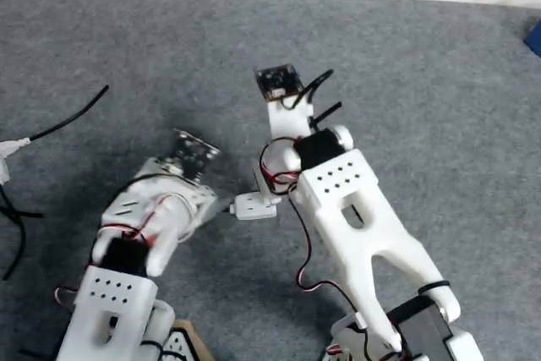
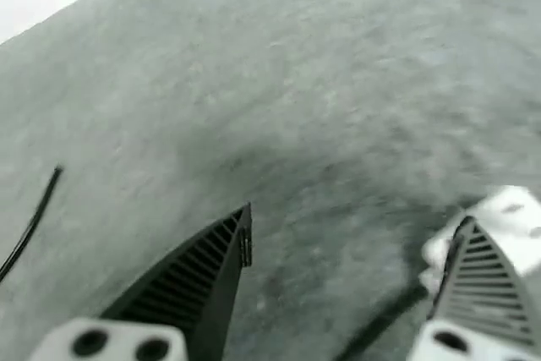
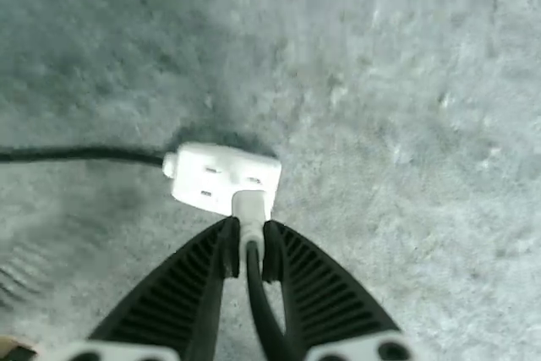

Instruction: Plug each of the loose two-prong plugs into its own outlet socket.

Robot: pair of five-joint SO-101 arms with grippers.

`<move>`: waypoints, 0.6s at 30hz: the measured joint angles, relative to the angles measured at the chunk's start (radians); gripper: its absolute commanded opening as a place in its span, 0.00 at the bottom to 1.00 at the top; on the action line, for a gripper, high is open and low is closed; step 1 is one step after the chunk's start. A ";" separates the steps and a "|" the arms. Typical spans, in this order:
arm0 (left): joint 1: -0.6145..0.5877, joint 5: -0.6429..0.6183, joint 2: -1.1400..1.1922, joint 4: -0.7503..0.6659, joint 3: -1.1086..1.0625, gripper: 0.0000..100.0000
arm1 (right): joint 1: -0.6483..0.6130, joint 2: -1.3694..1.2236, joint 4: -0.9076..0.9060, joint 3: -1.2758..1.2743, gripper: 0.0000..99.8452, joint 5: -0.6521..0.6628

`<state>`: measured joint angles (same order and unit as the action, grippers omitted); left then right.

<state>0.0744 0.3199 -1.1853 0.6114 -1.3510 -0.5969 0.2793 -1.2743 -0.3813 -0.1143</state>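
Table: gray carpet [image 1: 423,82] is covering it.
R gripper [image 3: 249,230]: jaws are squeezing tight on plug [image 3: 250,206].
Plug: is sitting btwn jaw tips, touching white socket [image 3: 215,177] just past them.
L gripper [image 2: 355,217]: jaws are gaping wide, holding nothing.

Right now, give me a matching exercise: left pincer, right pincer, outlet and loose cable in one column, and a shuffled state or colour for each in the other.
Column one
1. left pincer
2. right pincer
3. outlet
4. loose cable

Column two
a. white, with the plug against it
b. shut on the plug
c. thin and black, lying off to one side, unheld
d. open

Pairs: 1-d, 2-b, 3-a, 4-c
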 measured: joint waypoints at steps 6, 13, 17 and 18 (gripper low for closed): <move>-0.121 -0.023 0.006 -0.028 0.000 0.35 | 0.000 0.000 0.028 -0.023 0.01 0.000; -0.140 -0.044 0.006 -0.038 0.000 0.35 | 0.000 0.000 0.083 -0.023 0.01 -0.005; -0.149 -0.044 0.006 -0.041 0.000 0.35 | 0.000 0.000 0.094 -0.038 0.01 -0.005; -0.150 -0.044 0.006 -0.041 0.000 0.35 | 0.000 0.000 0.103 -0.052 0.01 -0.005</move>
<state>-0.0760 0.2754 -1.1792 0.5700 -1.3510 -0.5969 0.2793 -1.1715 -0.4335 -0.1189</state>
